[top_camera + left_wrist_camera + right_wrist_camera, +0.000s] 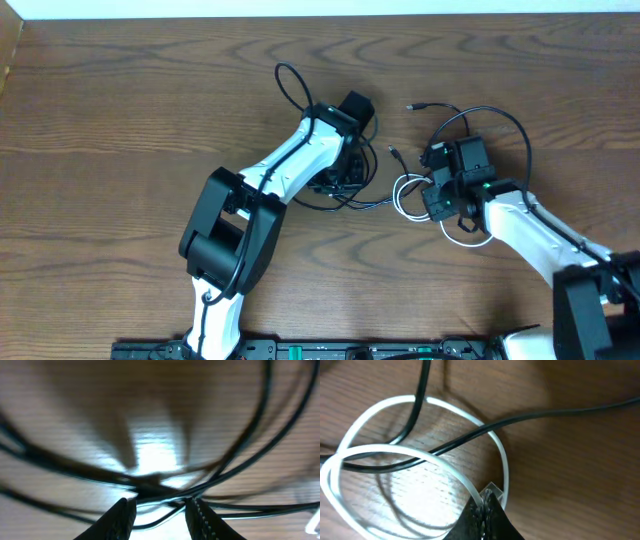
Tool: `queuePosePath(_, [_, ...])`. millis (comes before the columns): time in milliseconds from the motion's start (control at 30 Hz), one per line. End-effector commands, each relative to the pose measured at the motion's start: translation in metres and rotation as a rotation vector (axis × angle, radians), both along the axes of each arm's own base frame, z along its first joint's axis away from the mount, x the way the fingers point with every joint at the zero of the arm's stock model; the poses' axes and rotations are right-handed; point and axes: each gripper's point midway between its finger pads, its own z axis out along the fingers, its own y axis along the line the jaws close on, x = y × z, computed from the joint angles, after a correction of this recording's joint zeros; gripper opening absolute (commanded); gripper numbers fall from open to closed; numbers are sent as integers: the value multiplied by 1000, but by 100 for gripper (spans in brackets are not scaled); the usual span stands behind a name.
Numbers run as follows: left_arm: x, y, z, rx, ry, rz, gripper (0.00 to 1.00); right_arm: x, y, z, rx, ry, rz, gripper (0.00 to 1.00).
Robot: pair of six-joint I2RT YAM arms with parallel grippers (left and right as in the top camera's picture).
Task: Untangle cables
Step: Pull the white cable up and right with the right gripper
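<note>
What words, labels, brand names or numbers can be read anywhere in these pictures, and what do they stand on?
None can be read. The thin white looped cable, the thin black cables and the brown wooden table carry no lettering; any marking on the dark rail at the overhead view's bottom edge is too small to read.

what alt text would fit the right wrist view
The right gripper, jaws shut, pinches a coiled white cable at the bottom edge of the frame. A black cable threads across the white loops, with a wooden table behind them.
</note>
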Motion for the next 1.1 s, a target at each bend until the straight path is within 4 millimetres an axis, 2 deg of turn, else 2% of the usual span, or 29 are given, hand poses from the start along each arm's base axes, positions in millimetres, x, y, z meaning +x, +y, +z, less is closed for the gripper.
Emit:
queuePosePath(0, [1, -20, 12, -57, -42, -19, 39, 17, 4, 42, 34, -91, -34, 1])
queuePosePath(100, [1, -29, 9, -71, -63, -37, 39, 16, 4, 62, 43, -110, -39, 1])
queuePosePath(233, [-2, -28, 2, -66, -66, -43, 39, 16, -3, 89, 62, -121, -92, 1])
queuePosePath(433, [-10, -21, -11, -42, -45, -42, 39, 23, -26, 136, 74, -145, -180, 1])
queuePosePath(600, [-22, -12, -30, -24, -19, -42, 39, 33, -48, 188, 79, -189, -243, 1])
queuePosePath(767, [-35, 3, -47, 22, -1, -41, 39, 50, -79, 252, 82, -324, -335, 1])
queuePosePath(833, [-38, 11, -51, 53, -1, -41, 38, 58, -102, 281, 69, -407, -417, 1])
queuePosePath(867, [-39, 14, -53, 66, -2, -41, 39, 60, -107, 289, 65, -429, -435, 1])
queuePosePath(967, [-43, 18, -56, 77, 9, -40, 39, 65, -138, 331, 46, -548, -521, 1])
queuePosePath(1067, [-43, 18, -56, 77, 9, -40, 39, 65, -161, 361, 46, -635, -587, 1])
